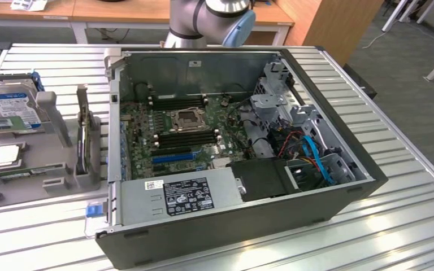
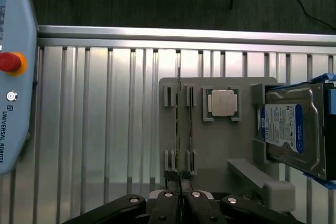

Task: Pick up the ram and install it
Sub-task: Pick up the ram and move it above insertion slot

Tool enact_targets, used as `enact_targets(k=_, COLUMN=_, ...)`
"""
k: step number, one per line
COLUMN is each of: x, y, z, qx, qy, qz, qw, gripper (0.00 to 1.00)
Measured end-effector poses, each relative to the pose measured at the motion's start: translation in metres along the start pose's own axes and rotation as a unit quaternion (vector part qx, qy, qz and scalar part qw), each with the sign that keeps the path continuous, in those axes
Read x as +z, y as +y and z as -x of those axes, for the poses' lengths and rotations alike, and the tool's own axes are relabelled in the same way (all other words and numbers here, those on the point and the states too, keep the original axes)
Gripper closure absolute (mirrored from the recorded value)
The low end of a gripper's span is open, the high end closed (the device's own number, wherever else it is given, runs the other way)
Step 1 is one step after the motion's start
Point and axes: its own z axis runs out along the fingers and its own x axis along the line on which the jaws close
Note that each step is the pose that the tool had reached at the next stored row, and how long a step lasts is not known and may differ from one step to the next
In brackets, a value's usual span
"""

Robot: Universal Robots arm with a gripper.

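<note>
The claw point(image 2: 180, 182) hangs with its fingers pressed together, holding a ram stick, right over the grey holder point(image 2: 210, 145). Another stands edge-on in the holder's slots just beneath the fingertips. Beside it lie the processor point(image 2: 222, 103) and the hard drive point(image 2: 291, 129). Farther off, the open computer case point(image 1: 239, 226) lies on its side.

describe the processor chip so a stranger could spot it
On the ribbed metal table sits a grey parts holder. The processor chip lies flat in it, between the edge-on ram stick and the hard drive; it alone is small, square, silver.
</note>
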Motion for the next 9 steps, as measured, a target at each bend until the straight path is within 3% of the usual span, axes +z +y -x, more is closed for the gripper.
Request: enact_targets(k=9, x=-0.0082, y=0.0004, z=0.0002, qx=0.000, qy=0.0000, qz=0.0000, qw=1.0000, gripper=0.89)
